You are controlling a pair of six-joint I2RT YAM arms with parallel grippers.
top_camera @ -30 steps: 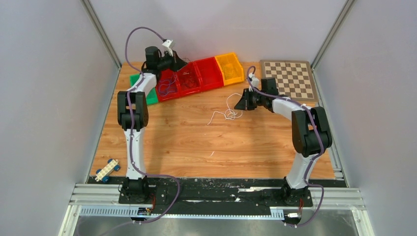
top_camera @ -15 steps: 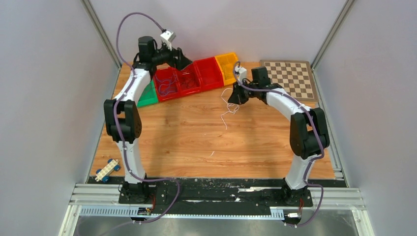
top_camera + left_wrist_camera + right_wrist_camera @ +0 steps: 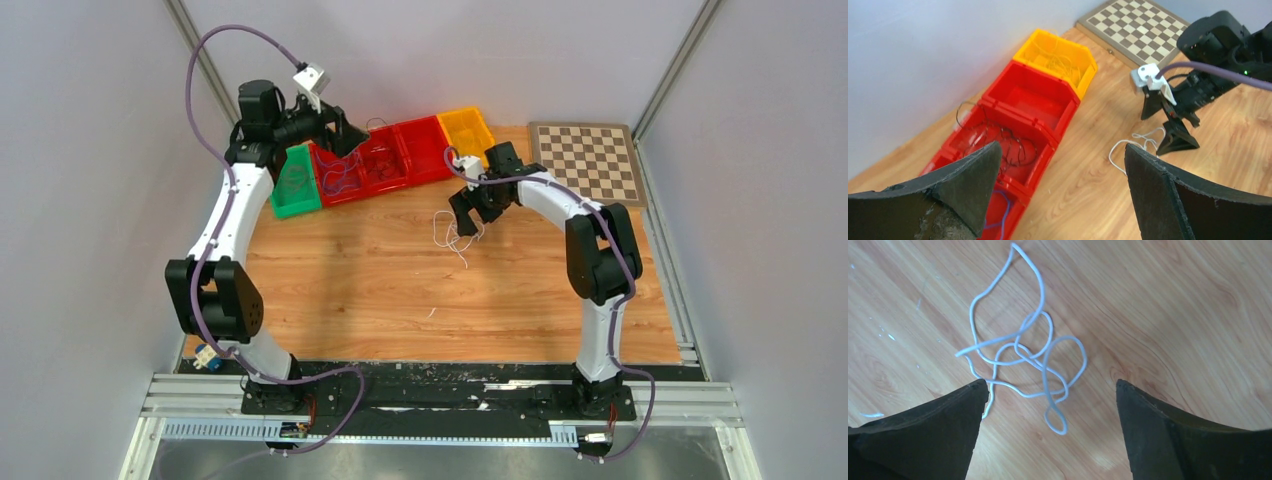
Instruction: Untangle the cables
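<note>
Tail of white cable [image 3: 1020,347] behind right fingers [image 3: 923,435]; toy car [image 3: 205,357] mostly behind left arm [image 3: 215,300].

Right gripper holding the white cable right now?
No, the right gripper hangs open above the white cable, which lies loose on the table.

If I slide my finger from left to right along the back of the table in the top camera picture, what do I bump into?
green plastic bin → row of three red plastic bins → yellow plastic bin → wooden chessboard with brown and cream squares.
</note>
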